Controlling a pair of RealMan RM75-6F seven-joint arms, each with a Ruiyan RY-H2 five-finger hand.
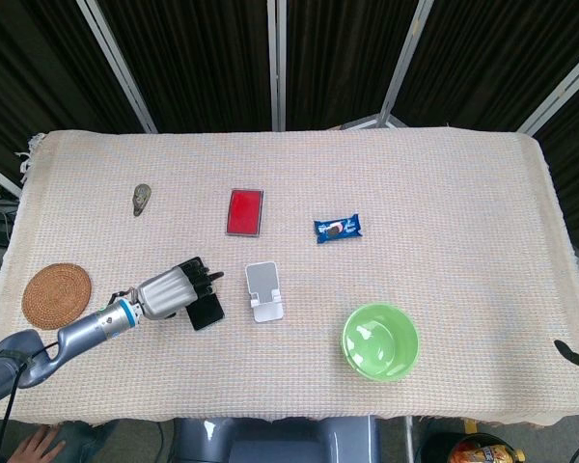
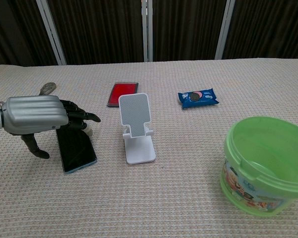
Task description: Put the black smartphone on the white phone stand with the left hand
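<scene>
The black smartphone (image 1: pixel 209 313) (image 2: pixel 77 151) lies flat on the cloth, just left of the white phone stand (image 1: pixel 263 290) (image 2: pixel 136 129), which stands upright and bare. My left hand (image 1: pixel 174 291) (image 2: pixel 37 115) hovers over the phone's far end. Its fingers (image 2: pixel 82 117) stretch out above the screen and the thumb hangs down at the phone's left side. It holds nothing. Only a dark tip of what may be my right hand (image 1: pixel 571 353) shows at the table's right edge.
A red case (image 1: pixel 244 211) (image 2: pixel 123 93) lies behind the stand and a blue cookie packet (image 1: pixel 338 229) (image 2: pixel 198 97) sits to its right. A green bucket (image 1: pixel 380 341) (image 2: pixel 265 163) is front right. A cork coaster (image 1: pixel 56 295) and a small grey object (image 1: pixel 141 198) lie at the left.
</scene>
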